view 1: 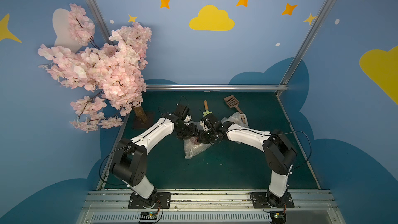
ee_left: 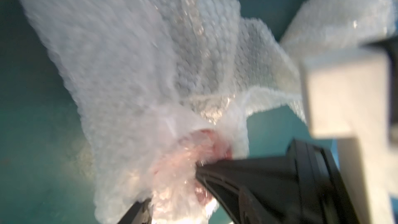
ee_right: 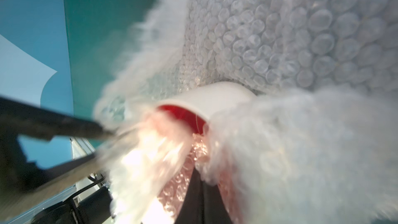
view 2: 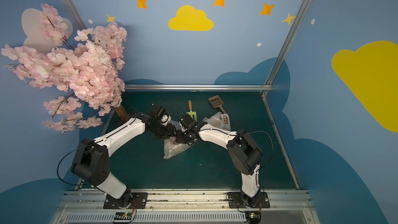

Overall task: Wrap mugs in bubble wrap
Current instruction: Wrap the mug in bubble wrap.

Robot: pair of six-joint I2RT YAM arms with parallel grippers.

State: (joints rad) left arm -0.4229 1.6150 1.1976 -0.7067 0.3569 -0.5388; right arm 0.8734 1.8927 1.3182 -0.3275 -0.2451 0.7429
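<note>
**A:** What crowds you?
**B:** Behind the bubble wrap (view 1: 195, 150) you've got a green fork (view 1: 207, 111), a brown scoop (view 1: 231, 101) and a tape dispenser (view 1: 243, 118) beside a second wrap bundle (view 1: 233, 119). The tree (view 1: 103, 67) is far left.
**A:** Claws?
**B:** Your left gripper (ee_right: 103, 146) gapes at the wrap. Your right gripper (ee_right: 197, 176) is closed, tips in the mug (ee_right: 206, 98) — its red mouth, mid-table. The table (view 1: 215, 175) runs open toward the bases.

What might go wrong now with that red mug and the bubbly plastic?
The wrap is only stuffed loosely into the mug's red mouth, and the left hand is open, so it may spring out.
Part of the mug's white wall is bare; it may stay half covered.
The shut right hand, poking into the mouth, might drag wrap out on leaving.
</note>
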